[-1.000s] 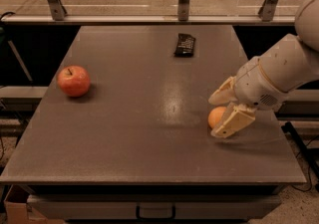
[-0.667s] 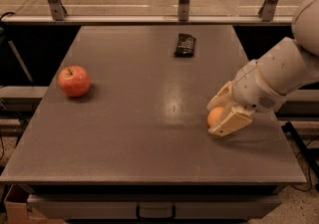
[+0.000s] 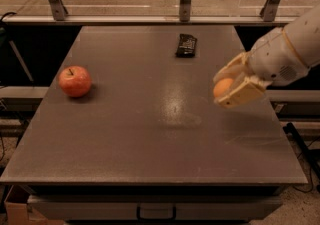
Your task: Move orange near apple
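Grey tabletop (image 3: 150, 149) was logged under dim light | gripper (image 3: 220, 90) at right centre, jaws closed around orange (image 3: 223, 87) | apple (image 3: 75, 81) at left, well apart | risk judged: a slackened grip could let the orange be dropped and rolled off the nearby right edge | open surface between was judged ample; black object (image 3: 186, 45) at upper centre was set aside from the path

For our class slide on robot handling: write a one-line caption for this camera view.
The gripper holds the orange over the table's right side, far from the apple at left.
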Controlling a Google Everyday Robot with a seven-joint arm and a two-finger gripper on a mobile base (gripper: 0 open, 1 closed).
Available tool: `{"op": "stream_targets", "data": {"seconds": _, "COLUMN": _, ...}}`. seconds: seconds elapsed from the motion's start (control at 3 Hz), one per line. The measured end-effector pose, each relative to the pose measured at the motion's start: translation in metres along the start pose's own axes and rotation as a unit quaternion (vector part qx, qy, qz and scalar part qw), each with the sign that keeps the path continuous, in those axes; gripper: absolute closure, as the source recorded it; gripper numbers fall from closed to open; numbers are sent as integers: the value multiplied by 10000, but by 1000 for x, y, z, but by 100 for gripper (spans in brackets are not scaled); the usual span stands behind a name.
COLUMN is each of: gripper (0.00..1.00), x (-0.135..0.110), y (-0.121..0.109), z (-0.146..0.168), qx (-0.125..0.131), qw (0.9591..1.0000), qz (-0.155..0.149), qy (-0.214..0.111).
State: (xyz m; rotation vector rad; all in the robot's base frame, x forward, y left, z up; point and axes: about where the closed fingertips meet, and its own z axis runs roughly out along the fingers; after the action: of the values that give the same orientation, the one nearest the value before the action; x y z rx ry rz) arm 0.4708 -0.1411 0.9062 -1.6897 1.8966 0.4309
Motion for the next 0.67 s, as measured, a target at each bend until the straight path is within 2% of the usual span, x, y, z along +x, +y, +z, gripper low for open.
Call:
{"op": "stream_targets", "data": {"seconds": 0.33, "gripper": 100, "x": -14, "y": -8, "z": -14, "qx": 154, "qw": 9998, "qz": -84, "qy": -113}}
{"op": "stream_targets", "data": {"seconds": 0.67, "gripper": 100, "x": -35, "y": 3, "z": 25, "qx": -178, "qw": 9990, "qz": -308, "qy": -287}}
